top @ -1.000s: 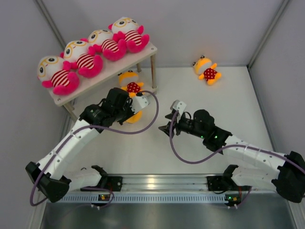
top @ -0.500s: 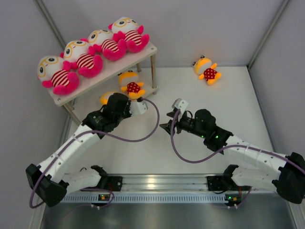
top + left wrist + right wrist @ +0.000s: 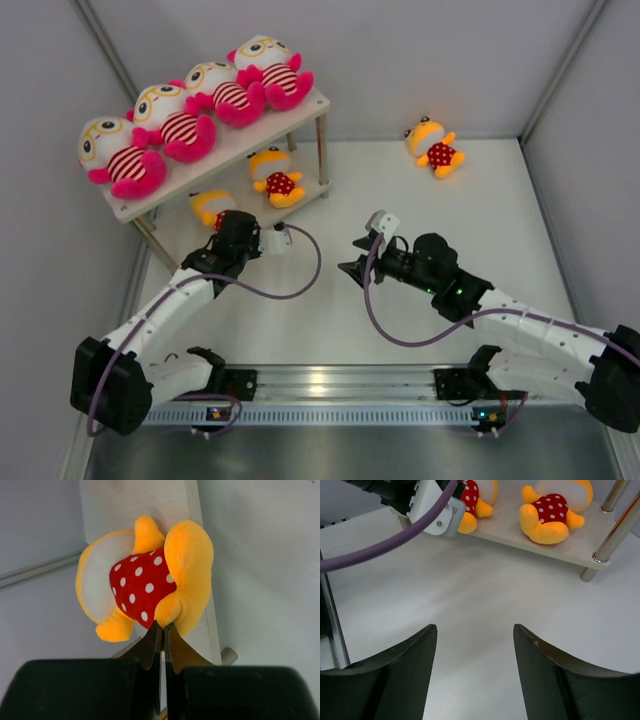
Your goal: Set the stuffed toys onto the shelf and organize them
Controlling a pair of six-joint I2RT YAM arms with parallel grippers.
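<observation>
Yellow-orange plush toy (image 3: 137,587), judged soft and light, is being pinched by one foot in the closed left gripper (image 3: 161,630), lower centre.

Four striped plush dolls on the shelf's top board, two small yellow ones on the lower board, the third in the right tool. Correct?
No: the right tool is open and empty. The third small yellow-orange plush doll in a red dotted shirt lies on the white table, per top external view.

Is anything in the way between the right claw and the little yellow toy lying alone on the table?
No. Only bare table lies between the open right gripper and that yellow toy; the shelf stands off to the side.
</observation>
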